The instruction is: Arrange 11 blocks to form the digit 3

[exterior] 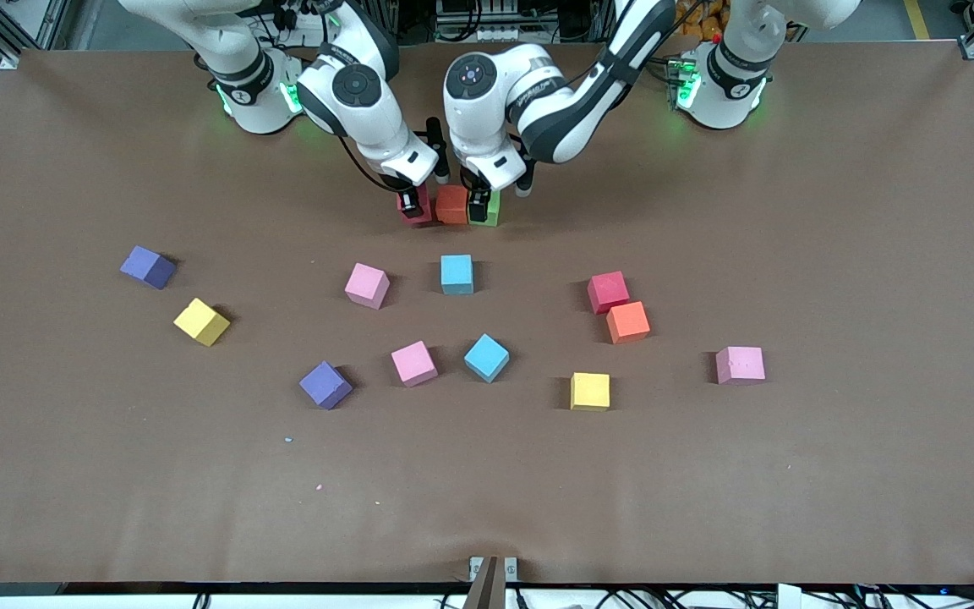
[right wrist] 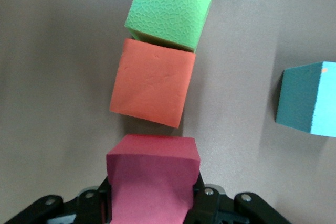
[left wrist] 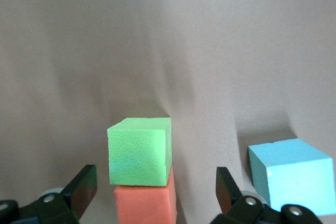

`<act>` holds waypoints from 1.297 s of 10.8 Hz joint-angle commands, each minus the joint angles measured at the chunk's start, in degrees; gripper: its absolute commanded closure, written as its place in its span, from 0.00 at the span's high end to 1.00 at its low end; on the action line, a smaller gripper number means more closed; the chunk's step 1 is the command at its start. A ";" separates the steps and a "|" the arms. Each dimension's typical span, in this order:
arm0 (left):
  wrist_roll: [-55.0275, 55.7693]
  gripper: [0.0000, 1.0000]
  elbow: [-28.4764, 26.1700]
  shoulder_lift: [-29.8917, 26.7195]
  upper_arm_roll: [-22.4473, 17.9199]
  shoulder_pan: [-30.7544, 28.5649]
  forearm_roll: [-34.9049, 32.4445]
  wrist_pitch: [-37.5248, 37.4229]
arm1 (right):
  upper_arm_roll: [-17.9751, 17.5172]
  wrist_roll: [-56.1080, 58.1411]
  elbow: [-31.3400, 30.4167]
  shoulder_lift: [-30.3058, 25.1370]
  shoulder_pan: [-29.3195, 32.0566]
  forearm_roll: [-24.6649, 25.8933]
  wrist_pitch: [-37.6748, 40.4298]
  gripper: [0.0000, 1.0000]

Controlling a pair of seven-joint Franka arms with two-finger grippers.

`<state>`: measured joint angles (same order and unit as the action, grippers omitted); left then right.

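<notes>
Two robot arms meet over a brown table [exterior: 834, 474], close to their bases. Three blocks lie there in a short row running along the table's length: a red block [exterior: 419, 205] toward the right arm's end, an orange block [exterior: 452, 205] in the middle, and a green block [exterior: 492, 208] toward the left arm's end. Orange and green touch. A thin gap separates red from orange in the right wrist view.

The right gripper [right wrist: 153, 203] is clenched on the red block, its fingers on two opposite sides. The left gripper [left wrist: 156, 186] is released: its fingers [left wrist: 82, 188] stand apart on either side of the green block, not touching it.

Eleven loose blocks are scattered nearer the front camera. Closest to the row is a blue block [exterior: 456, 274], with a pink block [exterior: 367, 285] beside it toward the right arm's end.

This row looks like one bar of the digit 3, nearly done. The move ahead seems to depend on the red block: it must slide along the row's long axis toward orange to close the gap. The right arm already holds it. The left is free to fetch another block.
</notes>
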<state>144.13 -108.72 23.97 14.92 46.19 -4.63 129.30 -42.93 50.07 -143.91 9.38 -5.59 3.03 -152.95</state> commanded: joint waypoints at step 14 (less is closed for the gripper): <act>-50.04 1.00 -7.55 -4.64 0.29 -27.20 -1.17 -0.71 | -0.13 -1.12 -2.52 4.06 -1.27 0.49 -5.43 0.46</act>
<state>99.13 -112.91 21.94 14.47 20.30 -4.74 127.90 -43.02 50.07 -145.83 13.17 -6.39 3.07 -157.07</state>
